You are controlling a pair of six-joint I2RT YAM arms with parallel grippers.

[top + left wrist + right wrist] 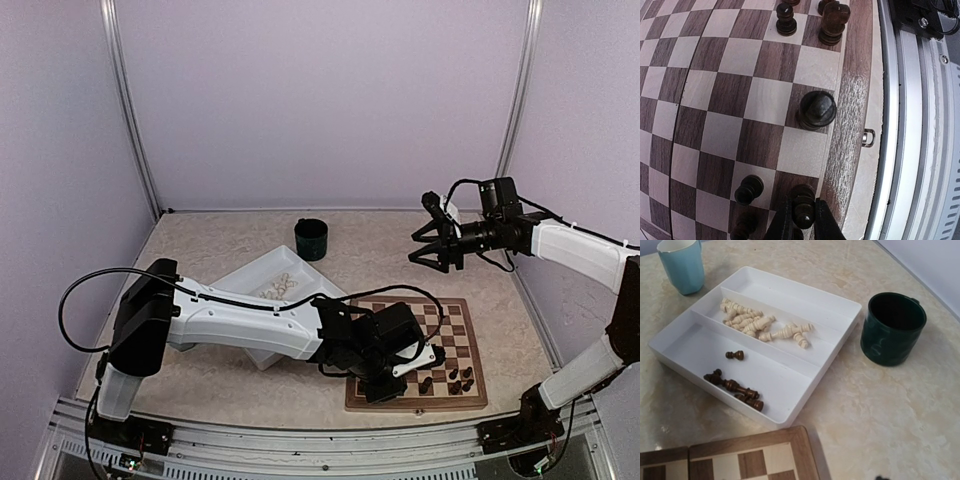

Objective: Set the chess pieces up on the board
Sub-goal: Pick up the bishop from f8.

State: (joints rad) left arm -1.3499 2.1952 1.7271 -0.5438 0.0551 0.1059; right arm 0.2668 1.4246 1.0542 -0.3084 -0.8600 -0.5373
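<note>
My left gripper [386,386] is low over the near edge of the board [466,331]. In the left wrist view my left gripper [804,222] is shut on a dark chess piece [804,202], which stands upright on a dark square in the board's edge row [740,75]. Several other dark pieces stand nearby: one [816,109] in the same row, two [748,189] beside it, more [834,20] further along. My right gripper [430,252] is open and empty, high above the table behind the board. Pale pieces [760,325] and dark pieces [735,387] lie in the white tray [790,295].
The white tray [250,275] sits left of the board, partly under my left arm. A dark green mug [311,239] stands behind it, also in the right wrist view [892,330]. A light blue cup [684,265] stands beyond the tray. A metal rail [920,125] runs along the table's near edge.
</note>
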